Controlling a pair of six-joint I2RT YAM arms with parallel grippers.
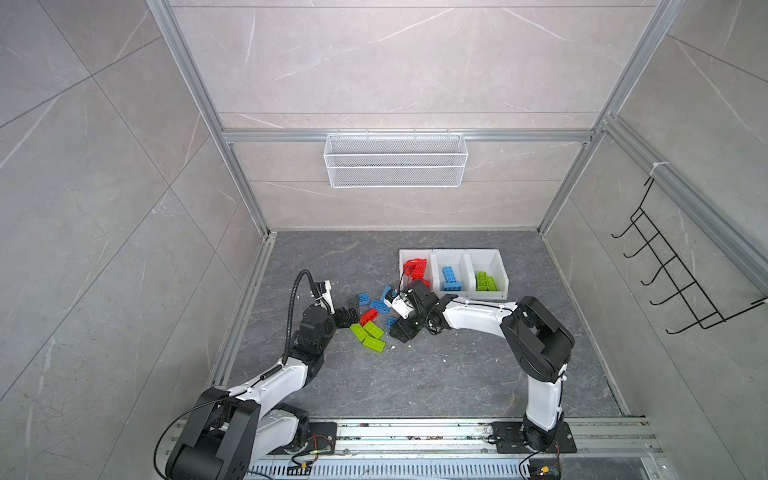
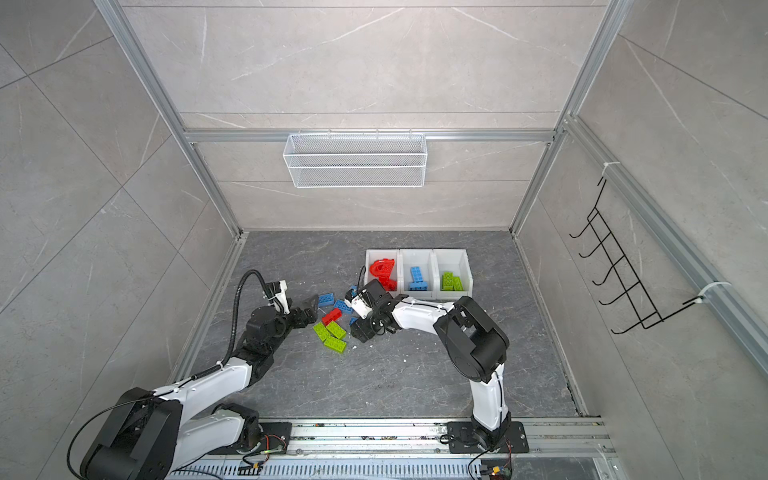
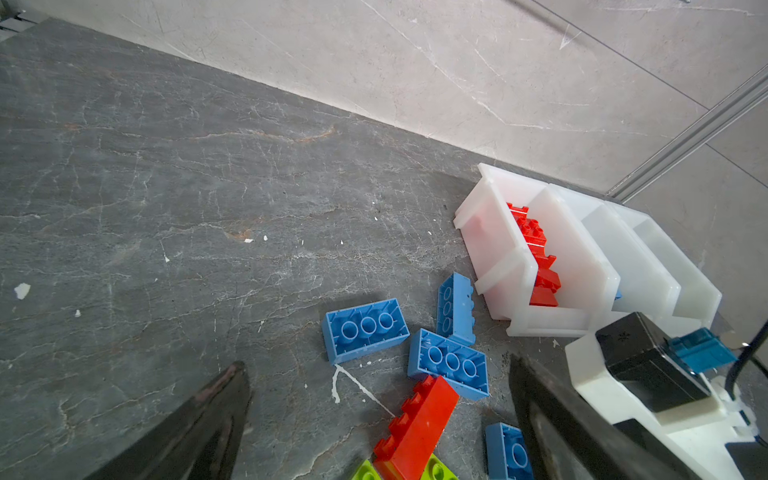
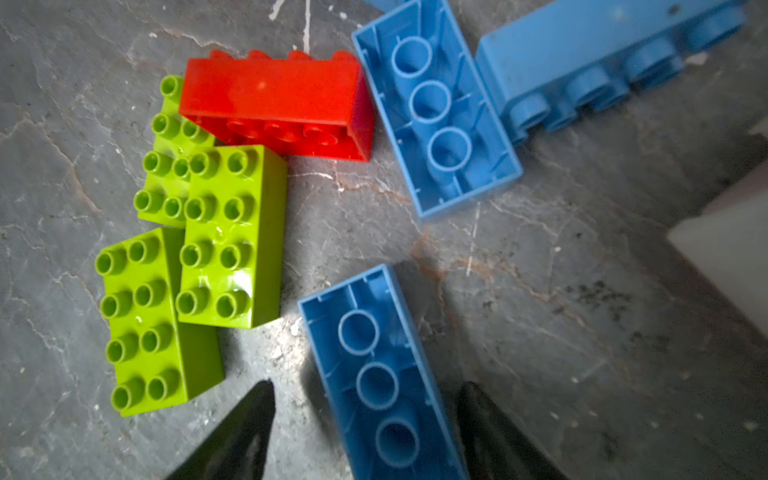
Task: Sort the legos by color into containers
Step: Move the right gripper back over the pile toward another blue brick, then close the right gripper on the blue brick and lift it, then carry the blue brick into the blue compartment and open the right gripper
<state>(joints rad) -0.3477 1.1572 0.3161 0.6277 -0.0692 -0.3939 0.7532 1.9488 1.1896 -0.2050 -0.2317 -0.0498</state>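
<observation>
The three joined white bins (image 1: 434,266) stand in a row on the far right part of the counter (image 1: 457,374). The left bin holds red pieces (image 1: 415,268), the middle bin holds blue bricks (image 1: 451,279), and the right bin holds green bricks (image 1: 485,282). The unsorted bricks lie in a loose cluster on the counter, nearer than the bins and to their left, between the two arms. Three loose green bricks (image 1: 370,334) lie studs up, side by side and touching, at the near edge of the cluster. One loose red brick (image 1: 368,316) lies on its side just beyond them, partly covering one green brick. Several loose blue bricks (image 1: 379,305) lie farther back, toward the left bin. The left pincer (image 1: 347,316) is at the left edge of the cluster with its jaws wide apart. The right pincer (image 4: 365,390) sits low over an upside-down blue brick (image 4: 374,365) on the right side of the cluster. Its jaws are apart, one along each long side of that brick, with a gap visible on both sides. A white wire basket (image 1: 395,162) hangs on the far wall.
</observation>
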